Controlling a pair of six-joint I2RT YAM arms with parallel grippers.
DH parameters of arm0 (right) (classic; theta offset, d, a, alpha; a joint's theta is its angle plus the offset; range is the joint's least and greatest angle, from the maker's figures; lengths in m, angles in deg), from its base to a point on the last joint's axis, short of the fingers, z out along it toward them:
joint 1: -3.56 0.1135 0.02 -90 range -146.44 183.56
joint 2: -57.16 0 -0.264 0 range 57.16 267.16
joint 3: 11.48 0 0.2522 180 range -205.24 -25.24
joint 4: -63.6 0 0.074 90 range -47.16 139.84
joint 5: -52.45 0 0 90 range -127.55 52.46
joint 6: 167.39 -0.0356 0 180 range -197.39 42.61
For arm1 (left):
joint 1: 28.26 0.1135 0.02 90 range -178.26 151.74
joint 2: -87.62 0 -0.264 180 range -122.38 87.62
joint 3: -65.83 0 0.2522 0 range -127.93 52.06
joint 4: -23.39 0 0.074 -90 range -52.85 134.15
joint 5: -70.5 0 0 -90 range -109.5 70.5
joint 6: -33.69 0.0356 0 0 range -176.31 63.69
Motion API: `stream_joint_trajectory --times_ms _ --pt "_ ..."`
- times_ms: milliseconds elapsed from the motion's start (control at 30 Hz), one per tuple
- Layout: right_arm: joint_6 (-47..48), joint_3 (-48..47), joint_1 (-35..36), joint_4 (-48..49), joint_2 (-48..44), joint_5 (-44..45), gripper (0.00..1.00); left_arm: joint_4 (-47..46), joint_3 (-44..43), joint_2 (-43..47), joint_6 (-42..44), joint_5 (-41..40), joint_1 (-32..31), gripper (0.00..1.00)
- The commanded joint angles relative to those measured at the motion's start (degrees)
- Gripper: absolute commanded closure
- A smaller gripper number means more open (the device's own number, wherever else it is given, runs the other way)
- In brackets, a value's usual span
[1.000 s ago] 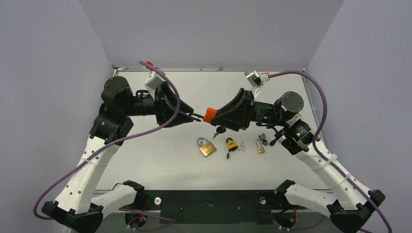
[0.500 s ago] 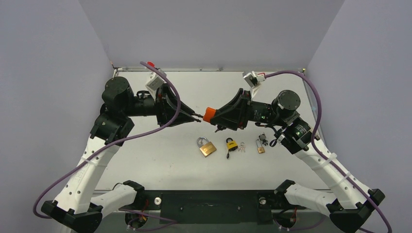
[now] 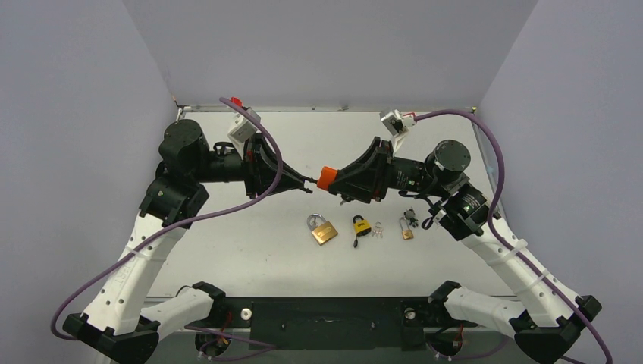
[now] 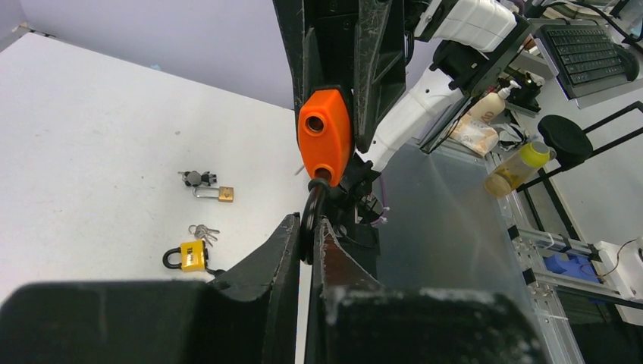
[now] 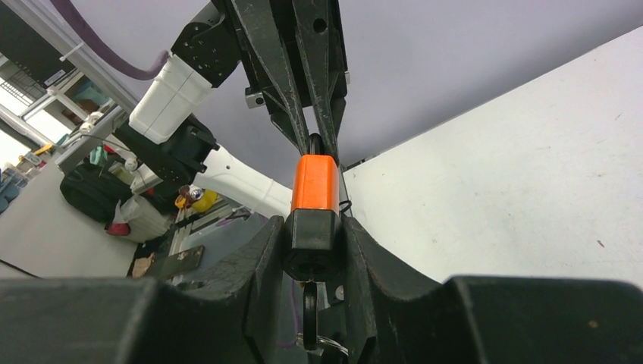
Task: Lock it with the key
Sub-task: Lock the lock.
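An orange padlock point(image 3: 326, 179) with a black base is held above the table between the two arms. My right gripper point(image 5: 312, 227) is shut on the black base point(image 5: 312, 235). A black key point(image 5: 309, 307) with a ring sticks out of the base, toward the right wrist camera. In the left wrist view the orange body point(image 4: 324, 135) faces me, and its black shackle point(image 4: 310, 216) sits pinched between the tips of my left gripper point(image 4: 311, 225). From above, my left gripper point(image 3: 308, 182) meets the lock's orange end.
On the table below lie a brass padlock point(image 3: 324, 230), a yellow padlock point(image 3: 361, 225) with loose keys point(image 3: 377, 230) beside it, and a small brass padlock point(image 3: 407, 230). The arms nearly meet tip to tip over the table's middle.
My left gripper's fingers have closed onto the shackle. The right gripper, with the lock, shifted slightly toward the left arm a second ago and has held still since.
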Motion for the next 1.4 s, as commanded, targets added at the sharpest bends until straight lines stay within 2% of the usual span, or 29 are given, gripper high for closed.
stream_joint_trajectory --times_ms 0,67,133,167,200,233,300,433,733,1133,1367 --pt "1.77 -3.25 0.38 2.07 0.75 2.06 1.00 -1.68 -2.08 0.20 -0.08 -1.57 -0.69 1.00" --pt "3.01 -3.67 0.41 -0.12 1.03 3.39 1.00 -3.94 -1.27 0.33 -1.96 -3.05 -0.72 1.00" --pt "5.07 -4.40 0.66 -2.53 1.28 5.53 0.85 -8.08 0.05 0.75 -5.64 -5.07 -0.72 1.00" --pt "6.33 -4.53 0.67 -3.22 1.16 6.36 0.68 -9.60 1.26 1.10 -7.07 -6.84 -0.72 1.00" --pt "6.94 -4.76 0.70 -4.38 1.13 8.43 0.61 -12.77 1.83 1.23 -10.02 -7.47 -0.72 1.00" --pt "7.94 -4.75 0.69 -4.76 0.88 9.52 0.47 -14.23 2.87 1.33 -11.55 -8.65 -0.72 1.00" --pt "8.80 -4.75 0.56 -5.36 0.21 12.79 0.35 -19.42 4.43 1.59 -15.98 -10.15 -0.72 1.00" --pt "10.47 -4.53 0.26 -5.59 -1.00 18.82 0.24 -27.68 6.92 2.84 -24.07 -13.09 -0.75 1.00" --pt "12.89 -4.40 -0.38 -3.79 -3.41 24.95 0.22 -33.07 6.77 4.50 -30.65 -18.14 -1.37 1.00" --pt "7.96 -8.16 -0.45 8.76 -0.16 9.16 0.22 -35.30 2.73 4.88 -35.01 -22.49 -3.84 1.00" --pt "3.47 -8.79 -0.46 14.93 2.52 3.74 0.31 -36.53 1.07 4.99 -37.98 -24.55 -3.88 1.00"
